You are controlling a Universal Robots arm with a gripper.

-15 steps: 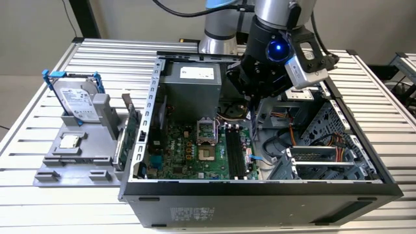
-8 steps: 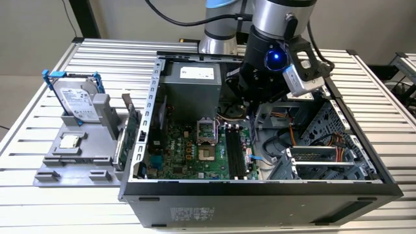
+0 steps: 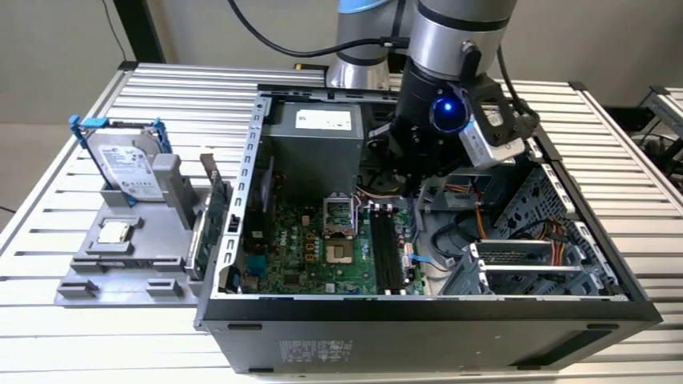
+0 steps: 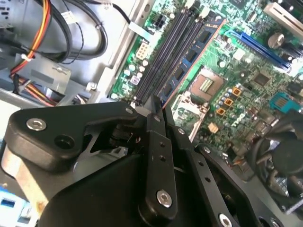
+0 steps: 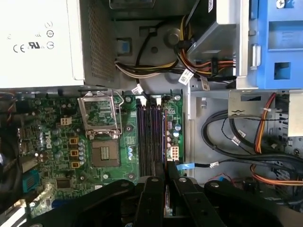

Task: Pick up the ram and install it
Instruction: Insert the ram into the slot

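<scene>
The long, thin green ram [image 4: 190, 57], black chips on its face and coppery contact edge bare, hangs just above the black plastic memory slots [image 4: 158, 61], along them. The black metal gripper [image 4: 158, 101] looks clamped on its top edge. Seating well calls for the contacts parallel over one slot, untilted. Beside the slots: silver processor socket [image 4: 203, 86] one side, white connector [image 4: 142, 49] and black cables [image 4: 70, 45] the other; sideways room looks tight.

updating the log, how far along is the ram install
Done: the ram is picked up and is inside the case, lined up along the black memory slots. In hand: the gripper is shut on its near end, holding it on edge. Left: seating it; I cannot tell whether it has entered a slot, or which one.
</scene>
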